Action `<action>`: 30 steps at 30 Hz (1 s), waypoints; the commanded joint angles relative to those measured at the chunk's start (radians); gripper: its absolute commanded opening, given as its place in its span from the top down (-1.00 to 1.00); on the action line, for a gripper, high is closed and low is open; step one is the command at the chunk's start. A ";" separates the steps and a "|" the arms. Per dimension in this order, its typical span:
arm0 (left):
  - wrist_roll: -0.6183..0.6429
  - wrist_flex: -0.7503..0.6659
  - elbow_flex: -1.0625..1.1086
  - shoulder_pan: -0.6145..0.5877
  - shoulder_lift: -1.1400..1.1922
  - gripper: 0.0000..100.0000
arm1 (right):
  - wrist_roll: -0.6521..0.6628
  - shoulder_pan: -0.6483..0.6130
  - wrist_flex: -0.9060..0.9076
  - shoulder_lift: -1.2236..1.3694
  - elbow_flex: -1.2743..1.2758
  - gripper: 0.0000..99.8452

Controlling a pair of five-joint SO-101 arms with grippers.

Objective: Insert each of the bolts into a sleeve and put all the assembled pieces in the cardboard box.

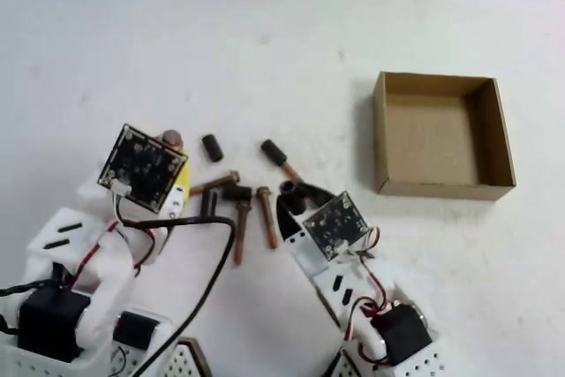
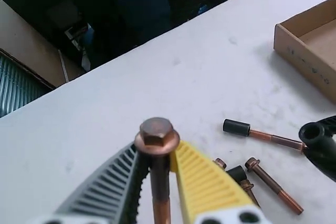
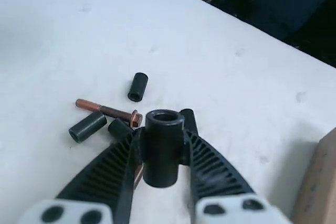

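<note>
On the table [image 1: 265, 50], assembly barely begun

Closest, the left gripper [image 2: 157, 153] clamps a copper bolt [image 2: 157, 136], head up; the right gripper [image 3: 163, 132] pinches a black sleeve [image 3: 161, 156]. Beyond, loose bolts [image 1: 266, 216] and sleeves [image 1: 212, 147] lie scattered, one sleeved bolt [image 1: 281, 160] among them. At three o'clock, the cardboard box [image 1: 441, 188] holds nothing: nearly all remains.

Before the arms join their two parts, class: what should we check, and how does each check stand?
1. The left jaws clamp the copper hex-head bolt: ok.
2. The right jaws clamp the black cylindrical sleeve: ok.
3. Sleeve's open end clear of the jaws: ok.
4. Bolt's shank tip free: cannot tell, hidden.
5. Bolt lined up with sleeve: not ok, they are apart.
6. The brown cardboard box open and empty: ok.
</note>
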 commanded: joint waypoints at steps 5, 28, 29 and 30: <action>-0.006 -0.077 -0.003 -0.008 -0.016 0.96 | -0.002 -0.002 -0.171 -0.007 0.058 0.97; 0.319 -0.631 0.301 0.001 -0.019 0.96 | -0.086 0.012 -0.539 -0.007 0.161 0.97; 0.319 -0.680 0.322 0.001 -0.019 0.96 | -0.075 0.012 -0.567 -0.007 0.183 0.97; 0.319 -0.721 0.339 0.002 -0.019 0.96 | -0.069 0.015 -0.598 -0.007 0.204 0.97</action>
